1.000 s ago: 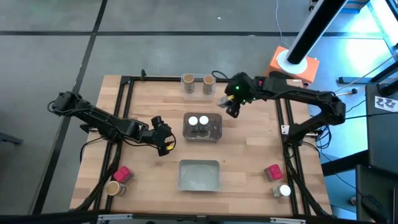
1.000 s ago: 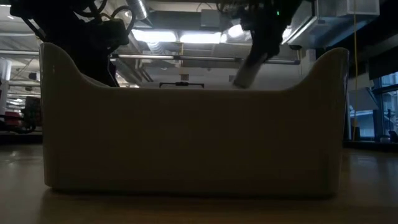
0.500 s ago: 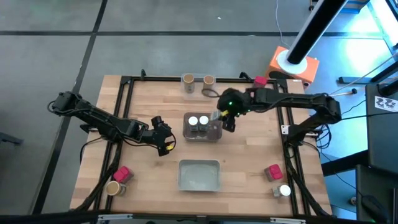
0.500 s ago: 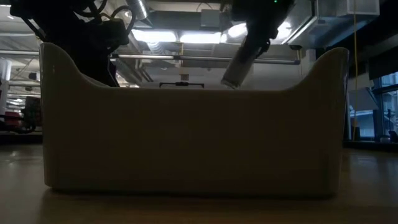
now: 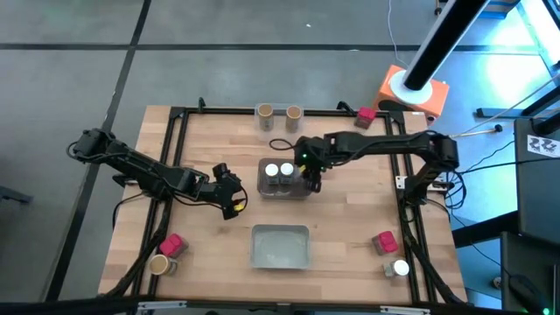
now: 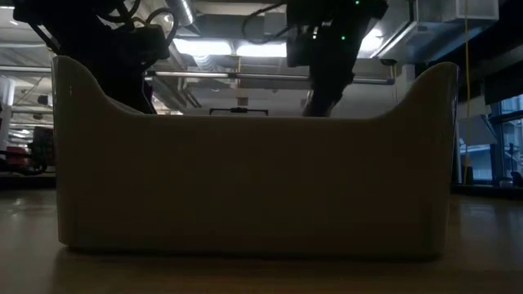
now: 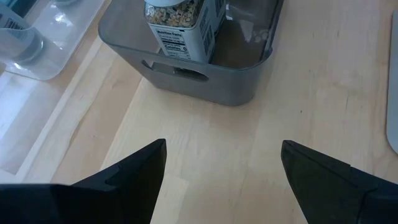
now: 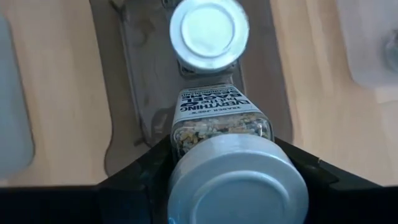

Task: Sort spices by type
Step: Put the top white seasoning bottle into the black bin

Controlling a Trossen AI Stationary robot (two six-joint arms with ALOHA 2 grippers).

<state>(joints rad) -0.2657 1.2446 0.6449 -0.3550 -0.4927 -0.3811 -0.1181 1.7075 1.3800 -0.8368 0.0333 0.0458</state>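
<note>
The right hand (image 5: 311, 179), clenched on a white-lidded glass spice jar (image 8: 222, 127), now hangs over the right end of the grey plastic bin (image 5: 302, 192) at the middle of the wooden surface (image 5: 350, 219). A second ago this hand was up near the far edge of the surface, beside the two tan-topped brown cylinders (image 5: 278, 114); half a second ago it was just reaching the bin's right rim. Its wrist camera looks down past the held jar's lid, with the label reading "Everything" visible, to a second white-lidded jar (image 8: 209, 31) standing inside the bin just beyond it. From overhead, two white lids (image 5: 278, 171) show in the bin immediately left of the hand.

The left hand (image 5: 229, 203) waits with its fingers spread wide and nothing between them, left of the bin, in the same spot as a second ago. Its own camera shows the bin's grey wall (image 7: 205, 84) and a labelled jar (image 7: 180, 25) ahead.

Nearer the camera side of the surface from the right hand sits a pale grey tray (image 5: 280, 247). Farther off, a red-pink box (image 5: 382, 241) and a white-lidded jar (image 5: 398, 269) stand at the near right corner, and a red-pink box (image 5: 172, 243) and tan-topped cylinder (image 5: 159, 263) at the near left. Another red-pink box (image 5: 365, 114), hidden behind the arm a second ago, now shows by the far right rail.
</note>
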